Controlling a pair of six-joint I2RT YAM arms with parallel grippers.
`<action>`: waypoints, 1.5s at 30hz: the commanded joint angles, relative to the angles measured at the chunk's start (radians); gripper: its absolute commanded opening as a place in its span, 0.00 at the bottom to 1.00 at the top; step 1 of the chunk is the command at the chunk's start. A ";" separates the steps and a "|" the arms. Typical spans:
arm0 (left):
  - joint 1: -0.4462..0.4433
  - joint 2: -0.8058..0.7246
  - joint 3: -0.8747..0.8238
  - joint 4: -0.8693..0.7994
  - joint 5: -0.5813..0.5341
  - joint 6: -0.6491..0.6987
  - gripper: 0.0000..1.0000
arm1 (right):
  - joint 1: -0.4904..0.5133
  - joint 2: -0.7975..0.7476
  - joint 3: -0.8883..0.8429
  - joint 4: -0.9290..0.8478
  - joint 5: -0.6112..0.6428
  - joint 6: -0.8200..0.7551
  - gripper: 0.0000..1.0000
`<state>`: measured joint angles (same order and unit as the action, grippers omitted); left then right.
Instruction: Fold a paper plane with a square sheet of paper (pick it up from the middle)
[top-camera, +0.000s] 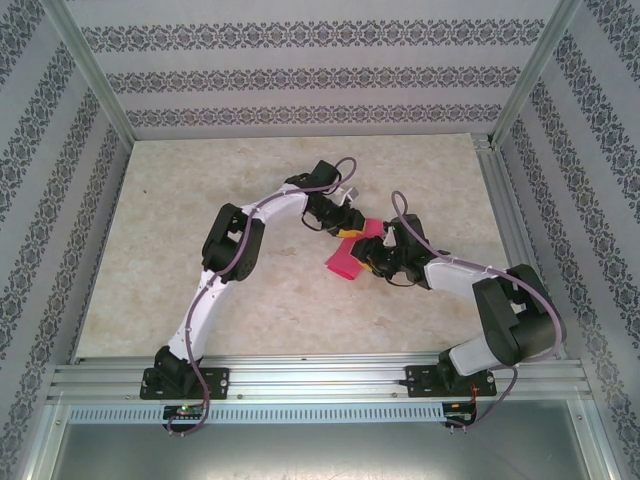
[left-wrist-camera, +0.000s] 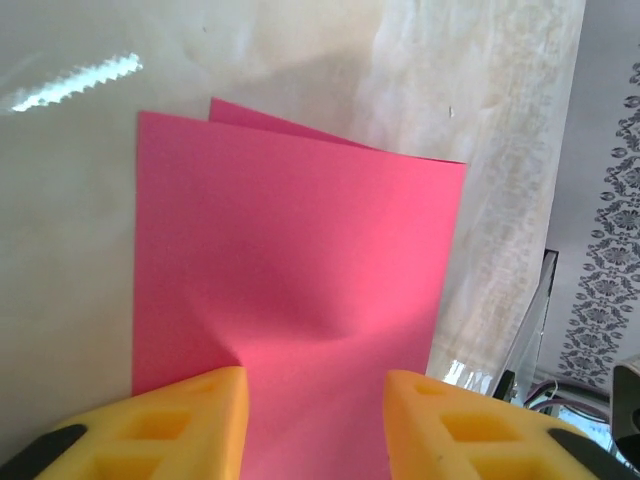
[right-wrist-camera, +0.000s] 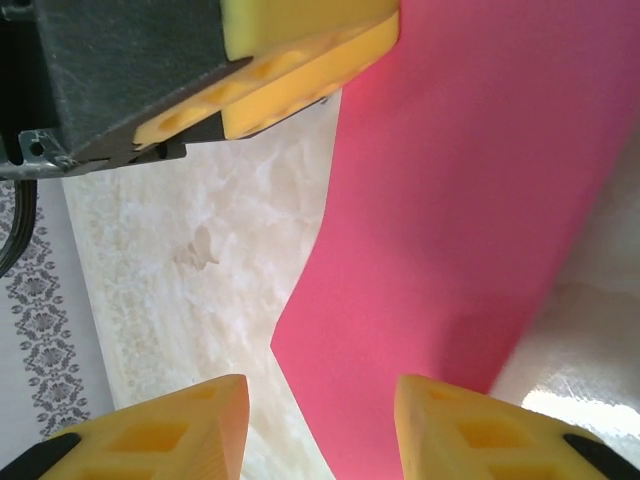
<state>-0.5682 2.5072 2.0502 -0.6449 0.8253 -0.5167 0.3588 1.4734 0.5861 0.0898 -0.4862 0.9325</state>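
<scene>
The pink sheet of paper (top-camera: 344, 261) lies on the table, folded over so that two layers show at its near edge. My left gripper (left-wrist-camera: 315, 385) is open at the sheet's left side, toward its far end, its yellow fingers standing apart with the paper and a small dent in it between them. From above, the left gripper (top-camera: 350, 228) sits at the sheet's far end and my right gripper (top-camera: 376, 256) at its right side. The right gripper (right-wrist-camera: 322, 395) is open, one finger over the table, the other over the sheet (right-wrist-camera: 460, 200). The left gripper's yellow finger (right-wrist-camera: 300, 60) hangs close above.
The pale marble-patterned table (top-camera: 200, 200) is bare around the sheet. An aluminium rail (top-camera: 320, 375) carries both arm bases at the near edge. Metal posts and patterned walls (top-camera: 300, 70) close in the sides and back.
</scene>
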 joint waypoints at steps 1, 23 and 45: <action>0.029 -0.083 0.016 0.007 -0.009 0.007 0.50 | -0.021 -0.018 -0.001 -0.031 0.047 -0.021 0.43; 0.046 -0.313 -0.451 0.257 0.202 -0.007 0.50 | -0.027 0.076 0.061 -0.023 0.039 -0.035 0.41; 0.019 -0.164 -0.266 0.127 0.161 0.059 0.42 | -0.031 0.075 0.069 -0.035 0.030 -0.043 0.41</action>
<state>-0.5400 2.3276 1.7554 -0.4988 0.9924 -0.4946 0.3374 1.5433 0.6285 0.0521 -0.4572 0.9138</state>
